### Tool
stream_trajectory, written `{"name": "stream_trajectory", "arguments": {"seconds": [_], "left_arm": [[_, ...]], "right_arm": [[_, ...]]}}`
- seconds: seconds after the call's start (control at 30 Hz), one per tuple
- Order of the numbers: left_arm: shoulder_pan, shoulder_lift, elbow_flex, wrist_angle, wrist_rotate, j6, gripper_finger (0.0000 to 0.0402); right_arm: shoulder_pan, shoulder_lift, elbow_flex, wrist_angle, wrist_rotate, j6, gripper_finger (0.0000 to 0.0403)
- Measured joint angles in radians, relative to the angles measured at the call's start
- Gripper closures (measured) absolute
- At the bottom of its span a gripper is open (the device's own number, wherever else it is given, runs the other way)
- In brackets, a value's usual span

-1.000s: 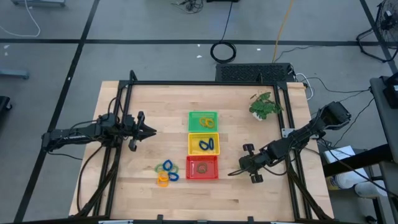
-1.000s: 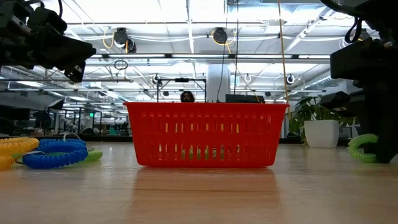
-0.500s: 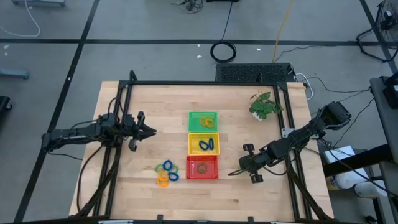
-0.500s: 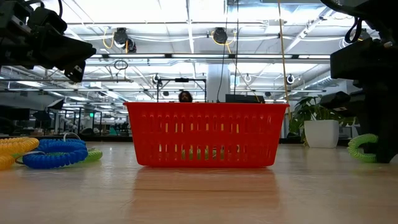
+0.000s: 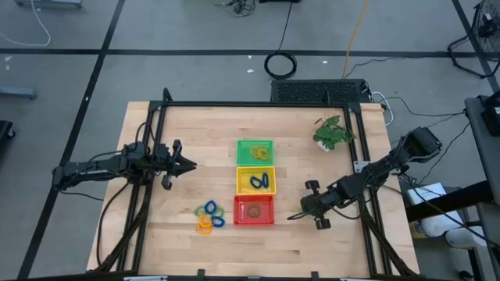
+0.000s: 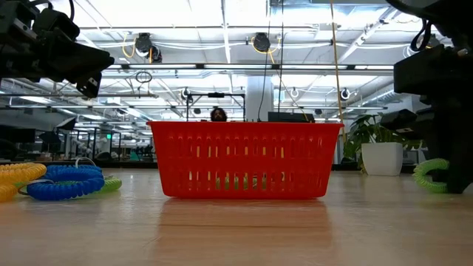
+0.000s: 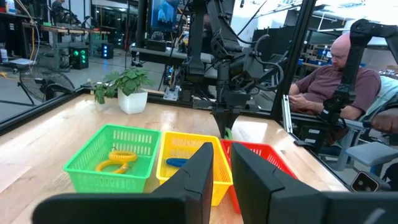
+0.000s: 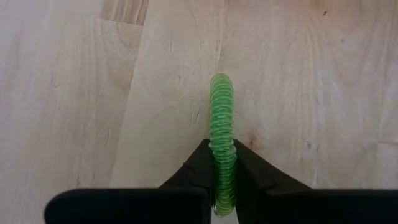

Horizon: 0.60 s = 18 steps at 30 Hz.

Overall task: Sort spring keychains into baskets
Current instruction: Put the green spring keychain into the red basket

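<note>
Each of your baskets (image 5: 255, 180) already holds keychains. Your right gripper (image 8: 222, 163) pinches a green keychain (image 8: 221, 118); your left gripper (image 7: 224, 171) hangs nearly closed, empty. Pile (image 5: 208, 216) remains.

The table (image 5: 156, 234) is pale wood with a plank grain. Three mesh baskets sit in a row — green (image 5: 255, 152), yellow (image 5: 255, 181), red (image 5: 255, 211). An orange-yellow coil (image 7: 116, 160) lies in the green one, a blue coil (image 5: 258, 183) in the yellow one. The loose coils (image 5: 209, 217) beside the red basket are blue, orange-yellow and green. The right gripper (image 8: 222, 163), black like both arms, pinches a translucent green coil (image 8: 222, 121). A green-leaved plant (image 7: 126, 84) stands in a white pot — the floor coil (image 5: 280, 65) is black.
</note>
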Motion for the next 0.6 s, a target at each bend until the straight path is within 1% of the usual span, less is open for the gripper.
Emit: {"name": "stream_trajectory", "arguments": {"seconds": [0.2,0.6], "left_arm": [[0.000,0.000,0.000,0.000,0.000,0.000,0.0341],[0.000,0.000,0.000,0.000,0.000,0.000,0.0341]], "right_arm": [[-0.002,-0.057,-0.001,0.037,0.004,-0.002,0.0381],[-0.001,-0.061,0.000,0.210,0.000,-0.084,0.0381]]}}
